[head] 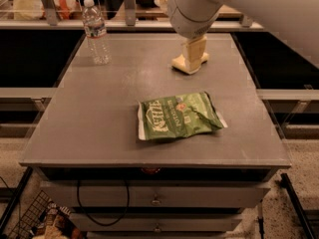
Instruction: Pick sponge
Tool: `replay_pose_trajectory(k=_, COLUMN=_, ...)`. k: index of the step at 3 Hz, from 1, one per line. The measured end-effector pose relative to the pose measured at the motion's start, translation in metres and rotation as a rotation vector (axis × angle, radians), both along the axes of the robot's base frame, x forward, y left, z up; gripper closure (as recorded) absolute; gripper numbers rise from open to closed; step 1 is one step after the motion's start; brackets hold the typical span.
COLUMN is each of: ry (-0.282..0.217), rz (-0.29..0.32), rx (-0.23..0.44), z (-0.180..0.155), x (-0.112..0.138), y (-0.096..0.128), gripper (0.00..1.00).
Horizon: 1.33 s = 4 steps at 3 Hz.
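Observation:
The sponge (180, 64), a small pale yellow soft block, lies on the grey table (99, 113) at the far side, right of centre. My gripper (195, 58), cream-coloured, hangs from the big white arm (194, 9) and is well above the sponge, covering its middle. The sponge's left end and a bit of its right end show on either side of the gripper. The sponge rests on the table.
A green chip bag (178, 116) lies in the middle of the table, nearer the front. A clear water bottle (96, 32) stands upright at the far left. Drawers sit under the table's front edge; shelving and rails run behind it.

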<state>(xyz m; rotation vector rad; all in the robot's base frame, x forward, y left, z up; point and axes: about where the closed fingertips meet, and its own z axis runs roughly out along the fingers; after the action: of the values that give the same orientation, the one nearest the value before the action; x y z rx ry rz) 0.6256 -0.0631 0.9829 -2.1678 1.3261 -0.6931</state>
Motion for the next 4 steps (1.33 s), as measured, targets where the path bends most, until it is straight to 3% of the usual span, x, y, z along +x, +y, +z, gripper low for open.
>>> replay_pose_trajectory(k=2, ry=0.065, rz=0.066, rx=-0.032, z=-0.053, x=0.055, y=0.013, gripper=0.00)
replay_pose_trajectory(k=3, ry=0.069, rz=0.067, rx=-0.033, z=-0.056, x=0.057, y=0.013, gripper=0.00)
replay_pose_trajectory(k=4, ry=0.029, rz=0.090, rx=-0.077, z=-0.057, x=0.056, y=0.018, gripper=0.00)
